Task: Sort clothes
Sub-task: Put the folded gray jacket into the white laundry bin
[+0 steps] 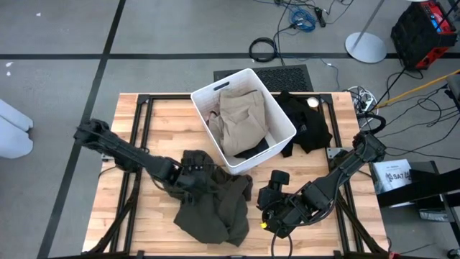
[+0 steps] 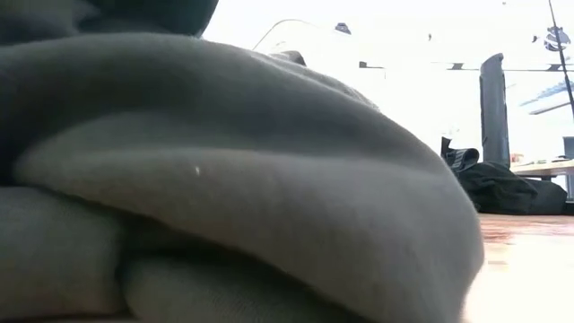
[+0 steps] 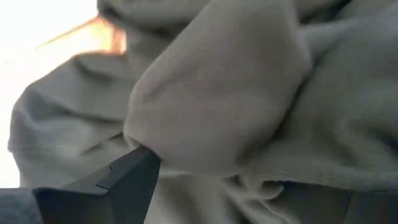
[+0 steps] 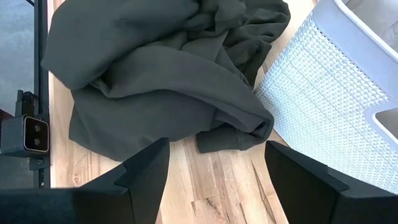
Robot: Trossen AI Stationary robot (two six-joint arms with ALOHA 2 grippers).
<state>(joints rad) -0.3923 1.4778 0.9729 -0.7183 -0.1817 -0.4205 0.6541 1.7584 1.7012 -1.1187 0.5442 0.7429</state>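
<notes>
I judge the large dark olive fabric garment [image 1: 214, 205] soft, bulky, floppy; I'd pinch a thick fold, both grippers' jaws wide, empty

Floor [image 1: 57, 43]: grey, crossed by dark tape lines. Cables: black coil [image 1: 263, 49] and blue coil [image 1: 303, 18] lying well beyond the pincers. Round white stand base [image 1: 366, 47]. Red-and-black case [image 1: 424, 32], far corner. Black floor mat [image 1: 277, 74]. Background in low view: bright, washed out.
</notes>
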